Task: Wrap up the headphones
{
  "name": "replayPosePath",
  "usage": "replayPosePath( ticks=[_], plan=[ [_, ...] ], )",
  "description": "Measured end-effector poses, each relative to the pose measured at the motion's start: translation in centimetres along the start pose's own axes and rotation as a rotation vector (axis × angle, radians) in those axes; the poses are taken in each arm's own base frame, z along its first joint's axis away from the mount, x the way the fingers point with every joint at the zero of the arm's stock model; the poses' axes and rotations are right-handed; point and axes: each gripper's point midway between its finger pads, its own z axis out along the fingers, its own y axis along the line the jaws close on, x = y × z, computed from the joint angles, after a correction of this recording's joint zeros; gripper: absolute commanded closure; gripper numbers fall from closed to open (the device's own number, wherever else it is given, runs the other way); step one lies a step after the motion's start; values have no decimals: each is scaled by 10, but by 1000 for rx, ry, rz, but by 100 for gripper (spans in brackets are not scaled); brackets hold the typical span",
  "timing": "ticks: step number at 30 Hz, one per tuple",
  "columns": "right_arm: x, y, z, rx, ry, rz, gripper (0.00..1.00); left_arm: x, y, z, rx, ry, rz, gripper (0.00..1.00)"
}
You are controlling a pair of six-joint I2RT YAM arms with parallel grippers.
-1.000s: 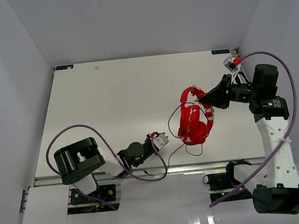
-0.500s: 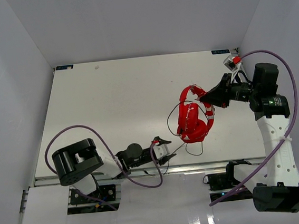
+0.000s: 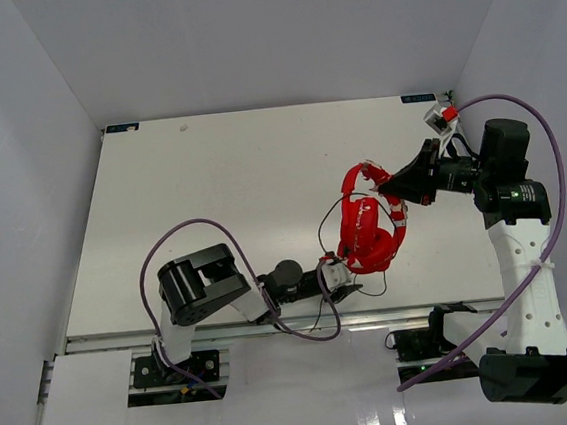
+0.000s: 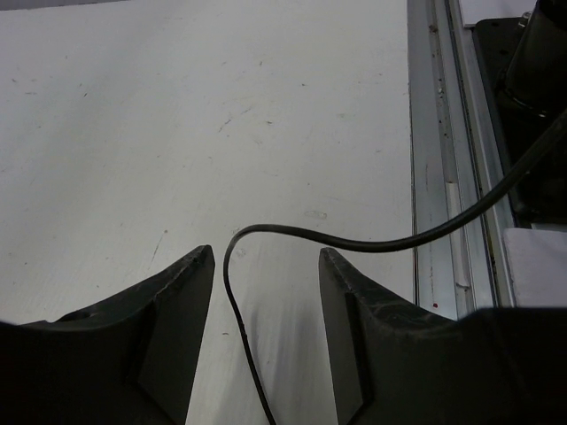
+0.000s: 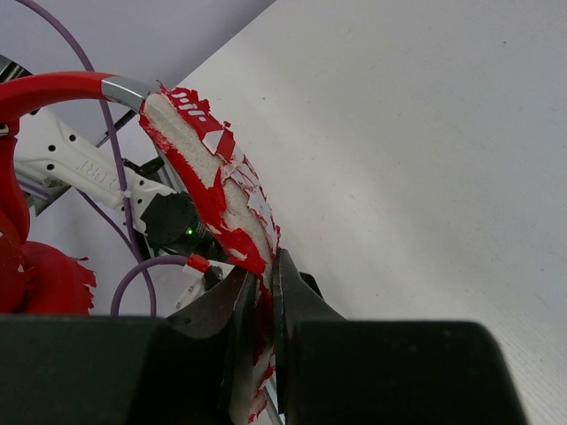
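Clamping the peeling, padded headband (image 5: 221, 190) of the red headphones (image 3: 363, 227), the right gripper (image 3: 394, 194) has its jaws pressed tight together on the band. The headphones sit over the right half of the white table (image 3: 210, 179), though whether they touch its surface cannot be told. The left gripper (image 3: 342, 275) lies low just beside their nearer end with its jaws apart. The thin black cord (image 4: 354, 243) curves between its fingers (image 4: 177, 319), unpinched.
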Motion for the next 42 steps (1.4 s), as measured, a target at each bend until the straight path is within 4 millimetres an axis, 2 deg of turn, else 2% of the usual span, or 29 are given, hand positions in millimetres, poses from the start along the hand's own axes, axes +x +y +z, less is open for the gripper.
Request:
replayPosePath(
  ticks=[4,8,9,13,15,20,23,30,33,35,42],
  plan=[
    [0,1,0,-5,0,0,92,-3,-2,9,11,-28,-32,41],
    [0,1,0,-8,-1,-1,92,-8,-1,20,14,-56,-60,51],
    [0,2,0,-9,-1,-1,92,-8,-1,22,15,-60,-69,67],
    [0,3,0,-10,-2,1,92,-11,0,28,13,-72,-91,93],
    [-1,4,0,-12,-2,7,92,-11,1,28,10,-74,-97,99],
    [-1,5,-1,-11,-3,6,92,-5,2,12,-12,-44,-101,100],
    [0,5,-3,2,5,-17,92,-15,11,-3,-37,-40,-96,100],
    [-8,5,-13,86,27,-143,92,-91,71,-38,-158,-119,-62,100],
    [-9,5,-17,120,36,-196,92,-114,94,-52,-195,-117,-47,100],
    [-7,4,-19,139,45,-218,92,-122,105,-57,-208,-93,-48,100],
    [-1,-10,-30,249,89,-323,92,-124,152,-65,-262,74,-162,100]
  ],
)
